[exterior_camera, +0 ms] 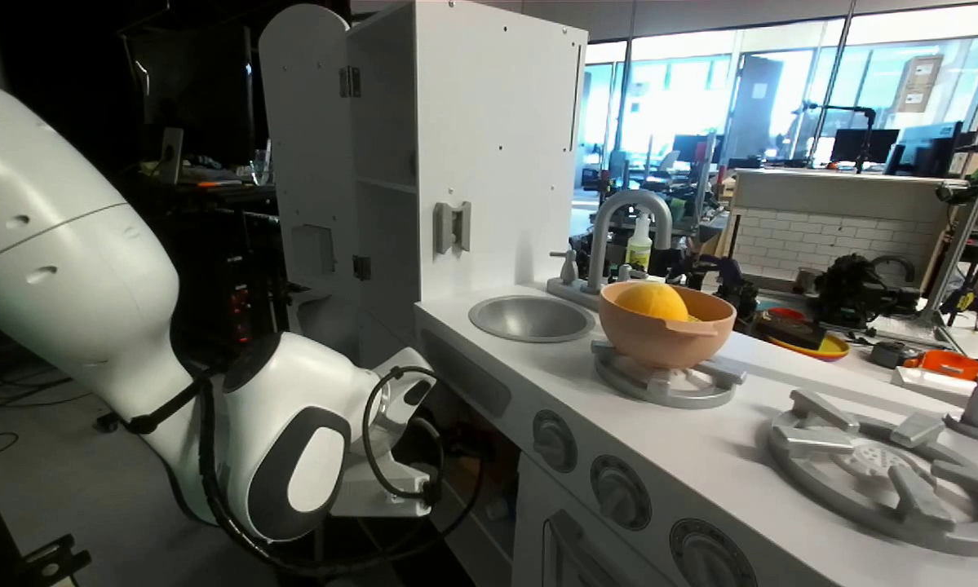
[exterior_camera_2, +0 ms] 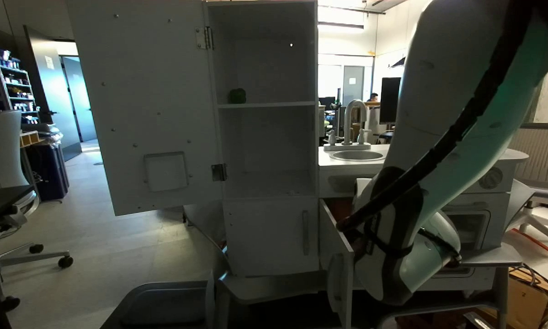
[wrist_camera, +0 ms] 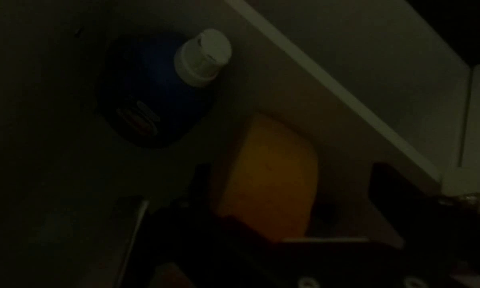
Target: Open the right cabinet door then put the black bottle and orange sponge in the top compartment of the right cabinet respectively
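Wrist view: the gripper (wrist_camera: 292,176), jaws parted, straddles the orange sponge (wrist_camera: 270,176) near the dark bottle (wrist_camera: 155,88) in a dim compartment (wrist_camera: 272,88), presumably for grasping; both exterior views show the cabinet door (exterior_camera_2: 150,114) open.

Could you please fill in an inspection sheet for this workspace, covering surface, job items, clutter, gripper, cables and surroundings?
Surface: white countertop; peach bowl holding a round orange-yellow item sits on a burner near the sink.
Job's things: white-capped dark-blue bottle and orange sponge side by side, compartment unclear in the dim wrist view; low cabinet door open.
Clutter: green object on the tall cabinet's shelf.
Gripper: open; fingers apart, sponge showing between them; contact too dark to judge.
Cables: black cable running along the arm.
Surroundings: office chair; grey container in the foreground.
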